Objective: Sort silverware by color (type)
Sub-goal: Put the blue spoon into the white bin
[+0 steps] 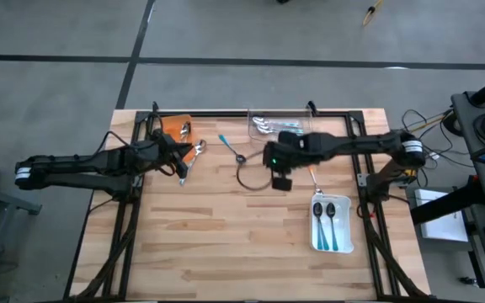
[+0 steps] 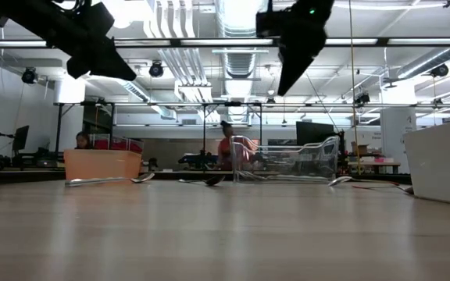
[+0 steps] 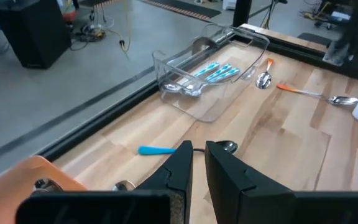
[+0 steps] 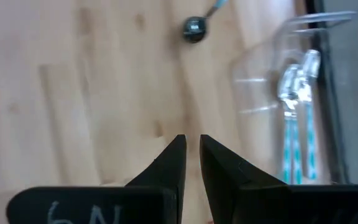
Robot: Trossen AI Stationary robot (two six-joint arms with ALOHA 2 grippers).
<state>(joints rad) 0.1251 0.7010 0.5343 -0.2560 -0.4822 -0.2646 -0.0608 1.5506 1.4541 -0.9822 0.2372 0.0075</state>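
Both pincers nearly clenched, empty: left pincer (image 3: 197, 163) left of teal spoon (image 3: 157, 150), bowl half hidden; right pincer (image 4: 192, 158) mid-table.

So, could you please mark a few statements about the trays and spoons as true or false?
1. The white tray holds two spoons. True.
2. The clear tray is empty. False: teal-handled spoons lie in it.
3. A teal spoon lies loose on the table. True.
4. The right gripper holds a spoon. False: nothing is between its fingers, which hang over bare table.
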